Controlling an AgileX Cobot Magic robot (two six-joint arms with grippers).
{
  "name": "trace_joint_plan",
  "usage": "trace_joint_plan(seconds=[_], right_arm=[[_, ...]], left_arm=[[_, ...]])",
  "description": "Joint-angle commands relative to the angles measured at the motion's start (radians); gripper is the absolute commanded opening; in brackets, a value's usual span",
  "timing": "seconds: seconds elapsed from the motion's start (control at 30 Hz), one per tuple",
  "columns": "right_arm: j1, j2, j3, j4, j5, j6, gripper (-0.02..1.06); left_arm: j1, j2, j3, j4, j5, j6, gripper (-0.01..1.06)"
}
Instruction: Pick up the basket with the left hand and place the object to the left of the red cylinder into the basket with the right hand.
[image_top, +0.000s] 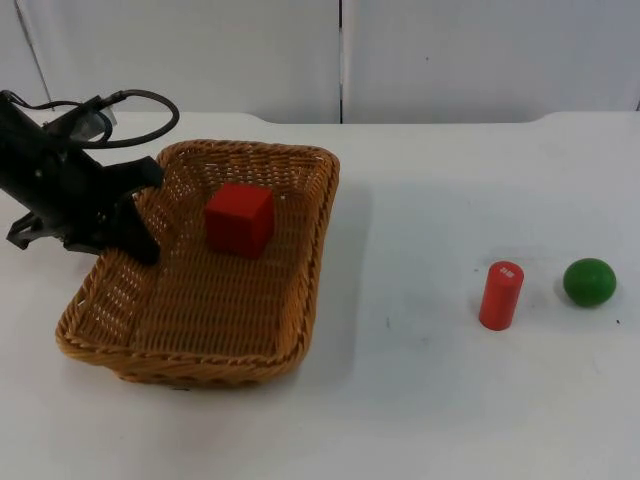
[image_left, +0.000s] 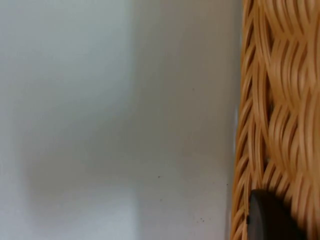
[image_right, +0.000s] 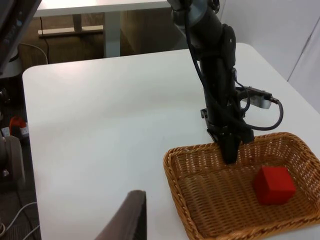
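- Counted on the white table (image_top: 420, 400): one wicker basket (image_top: 215, 320), one red cube (image_top: 240, 219), one red cylinder (image_top: 500, 295) and one green ball (image_top: 589, 281).
- The red cube lies inside the basket, toward the basket's 12 o'clock end in the top view. The right wrist view shows it there too (image_right: 273, 184), on the woven floor (image_right: 225, 200).
- The red cylinder stands upright well apart from the basket, at the basket's 3 o'clock. The green ball sits just beside the cylinder, on the cylinder's 3 o'clock side, not touching it.
- The left gripper (image_top: 140, 235) is at the basket's 9 o'clock rim, one black finger (image_top: 143, 245) reaching down inside the wall. Its fingers are clamped on that rim.
- The left wrist view gives the weave of the basket wall (image_left: 280, 100) close up beside bare table, with a dark fingertip (image_left: 267, 217) against the wicker.
- The outer finger is hidden behind the arm and the basket wall in the top view.
- The right gripper's finger (image_right: 127, 220) is cut off at the picture's edge; I cannot tell how far open that gripper is.
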Motion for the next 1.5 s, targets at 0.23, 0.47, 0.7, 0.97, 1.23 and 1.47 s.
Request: trace_joint_plan(seconds=[0.23,0.47,0.7,0.97,1.23,1.47], right_arm=[[0.0,0.002,0.006,-0.002,0.005,-0.003,1.0],[0.0,0.002,0.006,-0.006,0.008,-0.003,1.0],[0.0,0.002,0.006,-0.006,0.008,-0.003,1.0],[0.0,0.002,0.006,-0.006,0.008,-0.003,1.0],[0.0,0.002,0.006,-0.006,0.01,-0.003,1.0],[0.0,0.002,0.006,-0.006,0.01,-0.003,1.0]], left_arm=[[0.005,-0.001,-0.006,-0.043,-0.018,0.005,0.0],[0.005,-0.001,-0.006,-0.049,-0.016,0.005,0.16],[0.005,-0.013,-0.006,-0.046,0.014,0.003,0.83],[0.005,-0.107,-0.006,-0.022,0.086,-0.007,1.01],[0.005,-0.244,-0.006,0.248,0.15,-0.236,1.01],[0.005,-0.346,-0.004,0.338,0.255,-0.308,1.01]])
